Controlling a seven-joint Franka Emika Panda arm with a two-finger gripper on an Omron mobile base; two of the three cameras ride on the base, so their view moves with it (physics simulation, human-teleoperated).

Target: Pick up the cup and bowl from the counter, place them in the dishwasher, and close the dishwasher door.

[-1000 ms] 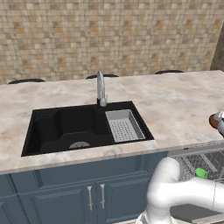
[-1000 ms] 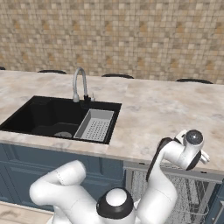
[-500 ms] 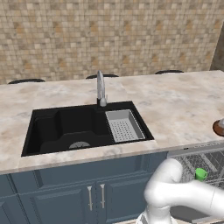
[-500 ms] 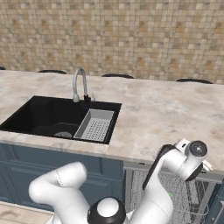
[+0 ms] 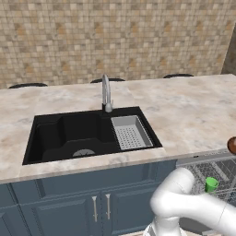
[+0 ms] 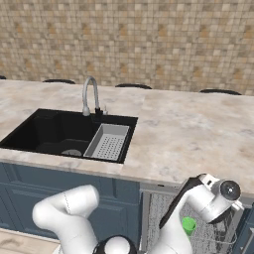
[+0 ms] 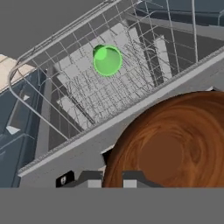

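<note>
Claw (image 7: 109, 177) is pinched nearly shut on the rim of the bowl (image 7: 170, 144), so it's got the reddish-brown bowl in its grip. In the hand view the bowl sits right up against the finger tips and takes up most of the lower right of the picture. You can just catch a sliver of that same bowl at the far right edge of the left base view, past the front edge of the table (image 5: 184, 115).

Out beyond the claw and the bowl is the dishwasher (image 7: 144, 65), open, with its grey wire rack (image 7: 87, 92) pulled into sight. The cup (image 7: 107, 60), bright green, is already sitting in that rack, well apart from the claw, further along the line it's pointing. From the right base view the cup (image 6: 188, 225) shows down in the rack just below the arm's wrist.

Off to the claw's left along the table there's the black sink (image 5: 87, 133) with the steel tap (image 5: 106, 94) behind it and a grey drainer tray (image 5: 131, 132) in its right side.
</note>
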